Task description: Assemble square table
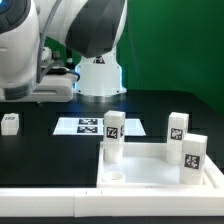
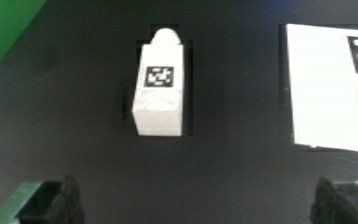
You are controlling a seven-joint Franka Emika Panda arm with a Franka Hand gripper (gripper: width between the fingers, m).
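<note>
The white square table top [image 1: 150,182] lies at the front of the exterior view, rim up. Three white tagged legs stand upright on it: one toward the exterior view's left [image 1: 112,136], and two toward its right [image 1: 177,129] [image 1: 193,153]. A fourth leg [image 1: 10,122] lies loose on the black table at the exterior view's far left. It also shows in the wrist view [image 2: 160,85], lying flat with its tag up. My gripper [image 2: 201,205] is open and empty above this leg, clear of it. The two fingertips [image 2: 51,200] stand wide apart. In the exterior view the fingers are hidden by the arm's hand [image 1: 48,82].
The marker board [image 1: 95,126] lies flat behind the table top and shows beside the loose leg in the wrist view [image 2: 336,85]. A long white border wall [image 1: 45,195] runs along the front edge. The robot's base [image 1: 98,75] stands at the back.
</note>
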